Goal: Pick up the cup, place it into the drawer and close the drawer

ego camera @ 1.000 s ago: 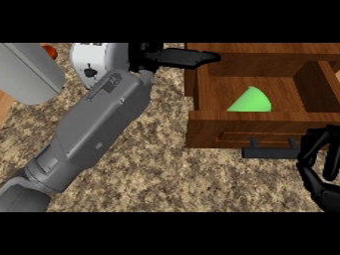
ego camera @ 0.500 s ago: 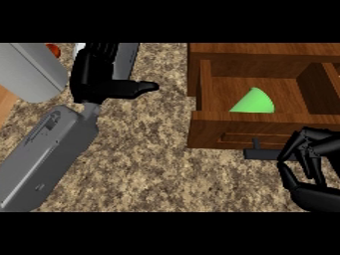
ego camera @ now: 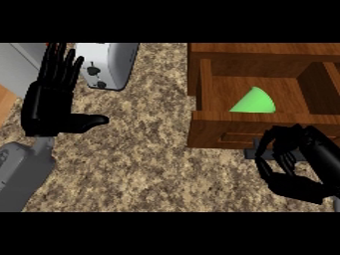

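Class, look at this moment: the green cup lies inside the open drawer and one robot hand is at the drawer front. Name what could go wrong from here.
1. The right robot hand, fingers curled at the drawer front beside its handle, might slip off or push off-centre, possibly jamming it.
2. The green cup lies on its side and could roll when the drawer moves.

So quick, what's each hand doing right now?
Left hand: open, fingers straight, holding nothing.
Right hand: fingers curled, at the drawer front by its handle; nothing visibly held.
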You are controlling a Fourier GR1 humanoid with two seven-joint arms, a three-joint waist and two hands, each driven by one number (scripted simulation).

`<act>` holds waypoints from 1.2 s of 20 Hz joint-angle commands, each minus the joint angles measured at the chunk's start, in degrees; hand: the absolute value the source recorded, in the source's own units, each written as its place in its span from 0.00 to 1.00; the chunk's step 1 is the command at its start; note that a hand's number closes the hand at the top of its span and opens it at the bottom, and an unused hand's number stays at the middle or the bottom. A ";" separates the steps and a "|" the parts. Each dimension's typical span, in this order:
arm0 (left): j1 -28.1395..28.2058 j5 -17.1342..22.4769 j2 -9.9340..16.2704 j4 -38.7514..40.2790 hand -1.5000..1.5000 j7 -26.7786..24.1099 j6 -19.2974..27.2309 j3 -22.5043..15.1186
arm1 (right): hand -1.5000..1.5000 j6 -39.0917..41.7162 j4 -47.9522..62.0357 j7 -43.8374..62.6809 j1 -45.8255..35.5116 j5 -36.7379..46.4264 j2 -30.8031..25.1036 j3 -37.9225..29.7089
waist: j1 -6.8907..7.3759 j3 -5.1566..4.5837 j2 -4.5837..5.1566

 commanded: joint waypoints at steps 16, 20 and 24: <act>17.50 -0.27 4.23 -1.19 0.00 -3.85 -18.39 11.69 | 0.00 -17.05 47.52 -12.99 -18.55 28.81 8.34 8.59 | -0.57 0.03 0.41; 19.24 -3.66 1.26 -2.11 0.00 -4.60 -18.15 12.31 | 0.00 -19.23 58.83 -18.47 -23.79 28.46 8.76 4.55 | -1.01 0.04 0.33; 20.30 -0.60 4.34 0.45 0.00 -2.87 -24.60 17.91 | 0.00 -21.01 69.49 -22.24 -29.64 27.73 9.40 1.01 | -0.83 0.04 0.45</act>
